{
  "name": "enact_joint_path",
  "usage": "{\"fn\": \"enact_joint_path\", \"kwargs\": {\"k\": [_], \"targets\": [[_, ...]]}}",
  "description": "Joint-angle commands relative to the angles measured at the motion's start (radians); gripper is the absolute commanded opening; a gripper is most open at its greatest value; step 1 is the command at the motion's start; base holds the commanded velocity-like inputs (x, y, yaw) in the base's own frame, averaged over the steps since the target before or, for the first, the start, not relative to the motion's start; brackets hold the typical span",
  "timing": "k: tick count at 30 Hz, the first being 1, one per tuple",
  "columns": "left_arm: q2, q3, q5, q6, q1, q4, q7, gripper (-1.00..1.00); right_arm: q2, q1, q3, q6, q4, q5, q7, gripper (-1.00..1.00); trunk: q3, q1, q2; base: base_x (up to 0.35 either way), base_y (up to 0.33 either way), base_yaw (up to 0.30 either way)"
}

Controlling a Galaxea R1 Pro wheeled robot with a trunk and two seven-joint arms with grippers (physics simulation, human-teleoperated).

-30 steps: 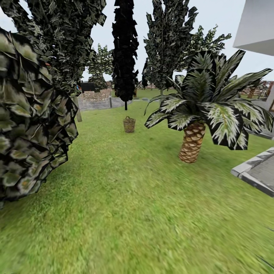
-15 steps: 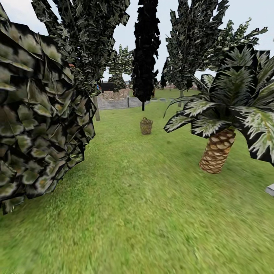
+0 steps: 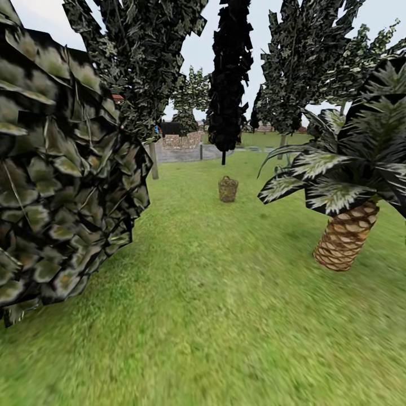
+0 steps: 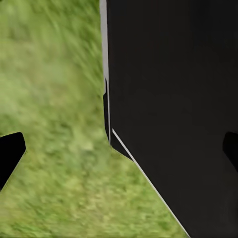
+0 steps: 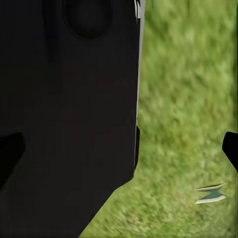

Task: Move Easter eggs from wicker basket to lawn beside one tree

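wicker basket (image 3: 228, 189) contents too distant, lawn (image 3: 225, 316) blurred

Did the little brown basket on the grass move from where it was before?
No. The wicker basket sits just in front of the black cypress, exactly as earlier. Both slid right in the head view together, so the camera moved.

The wicker basket (image 3: 228, 189) stands upright on the lawn (image 3: 225, 316), a small brown woven tub with a loop at its rim; its contents cannot be made out. From the basket, a tree (image 3: 141, 67) with a slim pale trunk and dark speckled crown rises to the left, well apart. Mottled green grass surrounds the basket.
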Motion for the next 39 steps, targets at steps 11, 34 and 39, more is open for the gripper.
{"fn": "enact_joint_path", "kwargs": {"k": [11, 34, 39], "targets": [[0.000, 0.000, 0.000, 0.000, 0.001, -0.002, 0.000, 1.00, 0.000, 0.000, 0.000, -0.002, -0.001, 0.000, 0.002, 1.00, -0.001, 0.001, 0.000, 0.329, 0.000, -0.108], [0.000, 0.000, 0.000, -0.001, 0.001, -0.002, 0.001, 1.00, 0.000, 0.000, 0.000, -0.002, -0.001, 0.000, 0.001, 1.00, -0.001, 0.001, 0.000, 0.329, 0.000, -0.001], [0.000, 0.000, 0.000, -0.001, 0.001, -0.002, 0.001, 1.00, 0.000, 0.000, 0.000, -0.002, -0.001, 0.000, 0.001, 1.00, -0.001, 0.001, 0.000, 0.329, 0.000, 0.000]]}}
